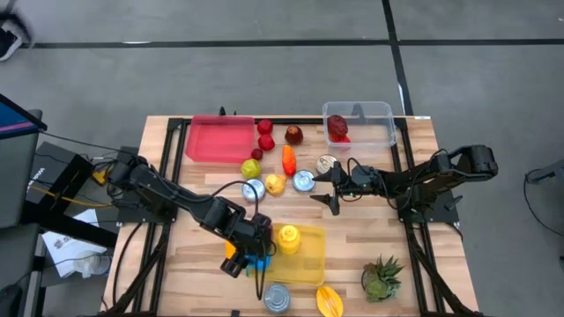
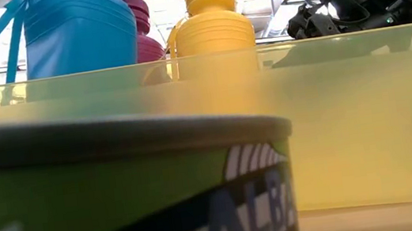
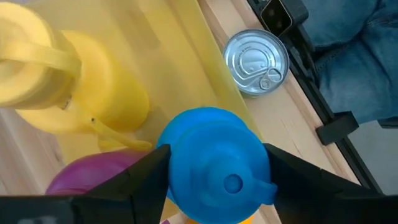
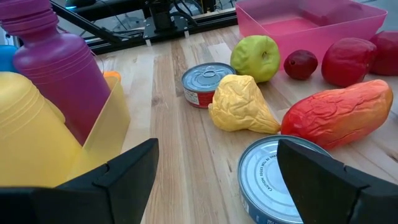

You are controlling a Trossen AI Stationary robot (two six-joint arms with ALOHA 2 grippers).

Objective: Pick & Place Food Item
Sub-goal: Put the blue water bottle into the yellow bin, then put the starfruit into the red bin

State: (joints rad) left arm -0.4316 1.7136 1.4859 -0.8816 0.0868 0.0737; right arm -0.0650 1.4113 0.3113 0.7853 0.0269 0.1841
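Note:
A blue bottle [image 3: 214, 146] stands upright at the left edge of the yellow tray [image 1: 308, 264], beside a yellow bottle [image 1: 288, 238] and a magenta bottle [image 3: 93, 174]. My left gripper [image 1: 251, 254] is over the blue bottle, its fingers around it. My right gripper [image 1: 333, 192] hangs open, low over the table's middle. A tin can [image 4: 280, 180] lies just ahead of it, between the lines of its fingers and untouched. Beyond it lie a yellow crinkled fruit [image 4: 239, 106], a red-orange fruit [image 4: 339, 115], a green apple [image 4: 255, 57] and a second can [image 4: 205, 84]. My left gripper has the blue bottle's shoulder [image 3: 177, 149] between its two fingers, one on each side. The fingers [image 3: 134, 180] come steeply from above, slanting from the table's left. The bottle stands upright with its cap [image 3: 233, 183] up; its base is hidden by its own body.
A pink tray [image 1: 216, 139] and a clear box [image 1: 361, 123] holding a red item stand at the far edge. A can [image 1: 277, 298], an orange item [image 1: 328, 301] and a small plant [image 1: 381, 277] sit near the front edge. A person's legs [image 3: 354, 62] are beyond the table.

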